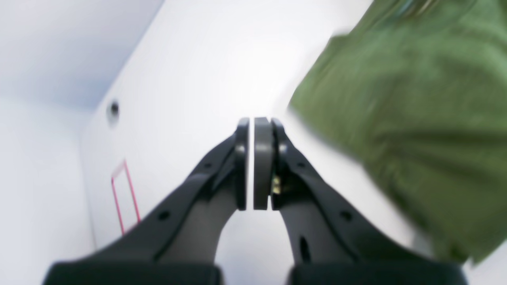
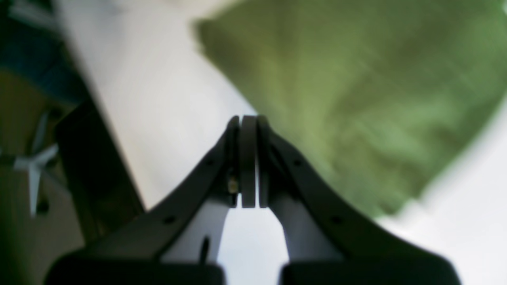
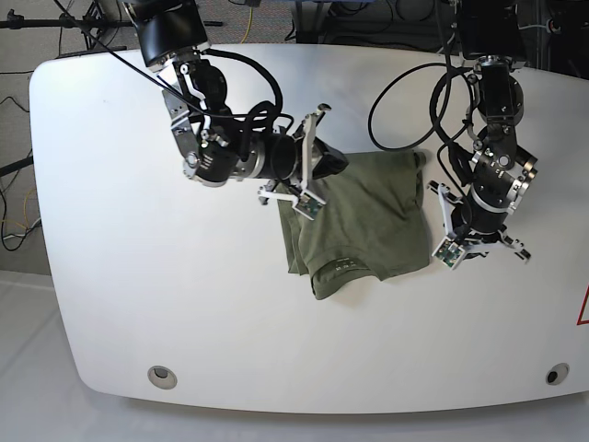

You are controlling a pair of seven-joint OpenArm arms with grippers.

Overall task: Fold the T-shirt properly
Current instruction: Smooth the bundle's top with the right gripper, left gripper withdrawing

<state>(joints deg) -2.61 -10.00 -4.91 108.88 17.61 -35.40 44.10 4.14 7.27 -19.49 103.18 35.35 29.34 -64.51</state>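
The olive-green T-shirt lies folded into a rough rectangle at the middle of the white table. My right gripper hovers at the shirt's far left corner, shut with nothing between its pads. In the right wrist view the blurred shirt fills the upper right, beyond the right gripper. My left gripper stands just off the shirt's right edge, also shut and empty. In the left wrist view the left gripper is over bare table, with the shirt to its right.
A red outline mark sits at the table's right edge. Two round holes lie near the front edge. Black cables loop across the table's back. Beyond the table edge in the right wrist view stands a dark stand.
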